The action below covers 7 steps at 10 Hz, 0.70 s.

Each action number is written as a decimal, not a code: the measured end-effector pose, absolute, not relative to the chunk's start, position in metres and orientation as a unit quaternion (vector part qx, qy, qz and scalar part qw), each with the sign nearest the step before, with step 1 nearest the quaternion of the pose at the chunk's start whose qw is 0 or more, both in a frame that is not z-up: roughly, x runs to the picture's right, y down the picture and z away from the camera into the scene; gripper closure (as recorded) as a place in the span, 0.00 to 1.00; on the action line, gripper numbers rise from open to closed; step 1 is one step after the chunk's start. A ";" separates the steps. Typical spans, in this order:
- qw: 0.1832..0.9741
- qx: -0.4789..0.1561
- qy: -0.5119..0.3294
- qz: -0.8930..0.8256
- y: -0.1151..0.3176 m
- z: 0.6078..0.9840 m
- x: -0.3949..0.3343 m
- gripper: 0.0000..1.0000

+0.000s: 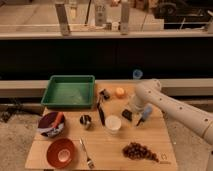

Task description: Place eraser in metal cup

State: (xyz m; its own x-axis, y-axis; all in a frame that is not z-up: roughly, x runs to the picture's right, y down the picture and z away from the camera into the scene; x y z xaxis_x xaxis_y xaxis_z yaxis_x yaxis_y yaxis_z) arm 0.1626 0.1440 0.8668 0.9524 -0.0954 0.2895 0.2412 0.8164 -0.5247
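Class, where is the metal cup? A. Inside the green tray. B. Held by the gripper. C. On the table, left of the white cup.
C: the metal cup stands on the table left of the white cup, while the gripper is at the eraser, right of the white cup.

Table: light wooden top (107, 149)
Back row: green tray (69, 91) at the left, small dark object (105, 93), orange round piece (120, 92), blue cup (137, 74) at the far edge
Middle: metal cup (86, 120) upright, long black utensil (101, 114), white cup (113, 123), eraser (127, 115) lying flat, blue-grey piece (145, 113)
Front: dark bowl (51, 124), red bowl (62, 152), fork (86, 153), grapes (140, 151)
Gripper (131, 110): low over the eraser, jaws apart
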 end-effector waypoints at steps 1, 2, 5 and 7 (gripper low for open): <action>0.945 -0.290 -0.125 -0.087 0.144 0.868 0.163 0.20; 0.945 -0.290 -0.125 -0.085 0.145 0.868 0.163 0.20; 0.945 -0.291 -0.123 -0.083 0.145 0.870 0.162 0.20; 0.945 -0.292 -0.122 -0.081 0.145 0.871 0.160 0.20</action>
State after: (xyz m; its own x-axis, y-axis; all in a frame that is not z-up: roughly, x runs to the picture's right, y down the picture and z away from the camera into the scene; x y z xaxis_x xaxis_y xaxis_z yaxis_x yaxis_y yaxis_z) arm 0.1600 0.1452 0.8714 0.9570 -0.0827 0.2781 0.2252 0.8159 -0.5325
